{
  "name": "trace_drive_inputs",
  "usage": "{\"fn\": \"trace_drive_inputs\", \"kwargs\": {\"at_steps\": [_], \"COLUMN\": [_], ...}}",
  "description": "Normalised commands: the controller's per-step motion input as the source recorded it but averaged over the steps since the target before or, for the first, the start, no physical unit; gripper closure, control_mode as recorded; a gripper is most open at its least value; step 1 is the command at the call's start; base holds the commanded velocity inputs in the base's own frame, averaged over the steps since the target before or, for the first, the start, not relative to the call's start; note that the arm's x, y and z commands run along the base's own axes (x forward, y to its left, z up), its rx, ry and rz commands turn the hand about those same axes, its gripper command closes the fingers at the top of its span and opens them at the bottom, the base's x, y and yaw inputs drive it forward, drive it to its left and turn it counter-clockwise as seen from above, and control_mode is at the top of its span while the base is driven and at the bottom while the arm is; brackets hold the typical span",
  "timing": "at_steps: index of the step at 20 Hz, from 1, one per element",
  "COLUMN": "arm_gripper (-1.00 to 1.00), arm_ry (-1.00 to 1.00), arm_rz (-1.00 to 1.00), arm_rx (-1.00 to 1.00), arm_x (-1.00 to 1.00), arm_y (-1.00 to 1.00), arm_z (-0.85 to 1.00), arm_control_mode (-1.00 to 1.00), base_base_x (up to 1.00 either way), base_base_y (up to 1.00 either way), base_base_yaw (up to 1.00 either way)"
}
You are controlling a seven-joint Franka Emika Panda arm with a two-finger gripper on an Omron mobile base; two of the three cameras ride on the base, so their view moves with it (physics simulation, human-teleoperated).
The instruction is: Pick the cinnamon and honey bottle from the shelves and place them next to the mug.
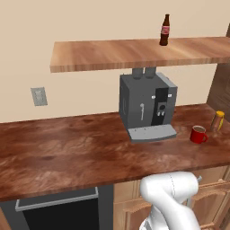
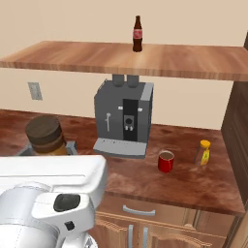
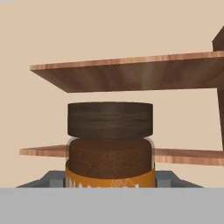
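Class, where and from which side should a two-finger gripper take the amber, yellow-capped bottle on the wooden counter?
Probably the amber bottle at its narrower upper body, from the front: it stands upright, tapering upward, with the glossy red mug apart on one side and a dark wood panel near the other.

The cinnamon (image 2: 45, 136) sits clamped in the gripper (image 2: 46, 147) (honey bottle (image 2: 204, 152) beside the mug (image 2: 165, 161)).

Grey coffee machine (image 1: 147, 107) upright at worktop (image 1: 67, 148) rear edge. Slim brown bottle, red label (image 1: 165, 30), upright overhead. Wall outlet (image 1: 39, 96) on wall, left. Cabinet drawer (image 2: 140, 211) below worktop front edge.
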Motion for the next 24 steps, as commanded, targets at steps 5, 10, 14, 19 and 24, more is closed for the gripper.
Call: {"fn": "trace_drive_inputs", "kwargs": {"at_steps": [5, 10, 14, 19, 24], "arm_gripper": [1.00, 1.00, 1.00, 1.00, 1.00], "arm_ry": [0.00, 0.00, -0.04, -0.11, -0.16], "arm_rz": [0.00, 0.00, 0.00, 0.00, 0.00], "arm_rx": [0.00, -0.01, 0.00, 0.00, 0.00], "arm_x": [0.55, 0.84, 0.67, 0.41, 0.23], "arm_y": [0.00, 0.00, -0.01, -0.06, -0.14], "arm_z": [-0.27, -0.62, -0.65, -0.63, -0.63], "arm_control_mode": [-1.00, -1.00, -1.00, -1.00, -1.00], "base_base_x": [0.00, 0.00, 0.00, 0.00, 0.00], "base_base_y": [0.00, 0.00, 0.00, 0.00, 0.00], "base_base_yaw": [0.00, 0.00, 0.00, 0.00, 0.00]}}
